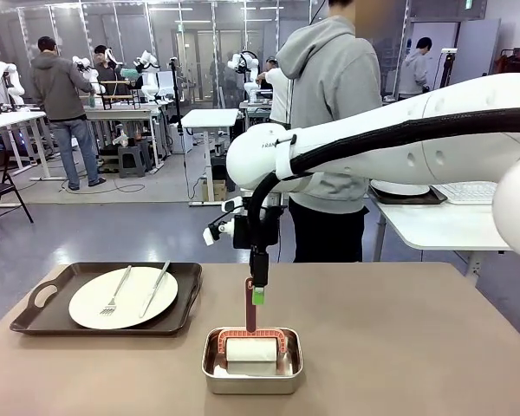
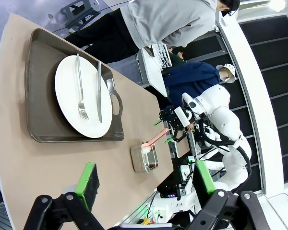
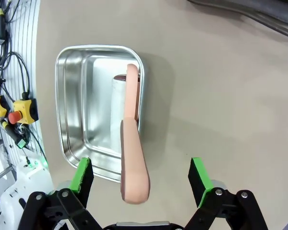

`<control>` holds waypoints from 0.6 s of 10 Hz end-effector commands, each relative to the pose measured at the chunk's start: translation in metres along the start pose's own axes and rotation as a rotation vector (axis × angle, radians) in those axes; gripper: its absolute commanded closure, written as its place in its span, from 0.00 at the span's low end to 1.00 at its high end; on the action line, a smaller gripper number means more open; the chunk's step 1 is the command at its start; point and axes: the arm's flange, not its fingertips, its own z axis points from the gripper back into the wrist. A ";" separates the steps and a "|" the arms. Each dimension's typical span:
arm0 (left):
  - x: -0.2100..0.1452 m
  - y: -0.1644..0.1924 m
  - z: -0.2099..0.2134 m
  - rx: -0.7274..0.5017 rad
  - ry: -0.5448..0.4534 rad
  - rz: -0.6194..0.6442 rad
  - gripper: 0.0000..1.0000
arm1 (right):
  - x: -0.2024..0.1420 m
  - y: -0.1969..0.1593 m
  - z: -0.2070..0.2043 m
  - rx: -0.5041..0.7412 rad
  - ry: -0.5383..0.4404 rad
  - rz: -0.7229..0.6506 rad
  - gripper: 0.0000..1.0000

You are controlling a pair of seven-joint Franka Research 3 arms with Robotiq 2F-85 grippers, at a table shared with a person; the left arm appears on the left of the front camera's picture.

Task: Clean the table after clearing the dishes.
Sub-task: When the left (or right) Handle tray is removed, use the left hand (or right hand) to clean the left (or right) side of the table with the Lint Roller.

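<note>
On the tan table (image 1: 399, 347), at the left, a round white plate (image 1: 91, 303) with a steel fork and knife rests on a dark brown handled tray (image 1: 35, 299). The same plate (image 2: 67, 96) and tray (image 2: 43, 120) show in the left wrist view. My left gripper (image 2: 145, 179) hangs open high above the table, holding nothing. My right gripper (image 1: 257, 290) is open, just above a small steel pan (image 1: 212, 373). The pan holds a white roller (image 1: 251, 349). The roller's pink handle (image 3: 134, 163) rises between my right gripper's green pads (image 3: 84, 175), ungripped.
A person in a grey hoodie (image 1: 329, 104) stands at the table's far edge, behind my right arm. A smaller white-topped table (image 1: 442, 225) stands at the back right. Bare tabletop stretches to the right of the pan.
</note>
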 end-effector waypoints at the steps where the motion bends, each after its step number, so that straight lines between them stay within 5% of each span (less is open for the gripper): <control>1: -0.001 -0.001 0.002 -0.004 -0.002 -0.006 0.00 | 0.015 -0.002 0.000 0.005 0.037 -0.022 0.00; 6: -0.001 -0.001 0.002 -0.004 -0.002 -0.006 0.00 | 0.024 -0.005 -0.007 0.072 0.048 -0.036 0.00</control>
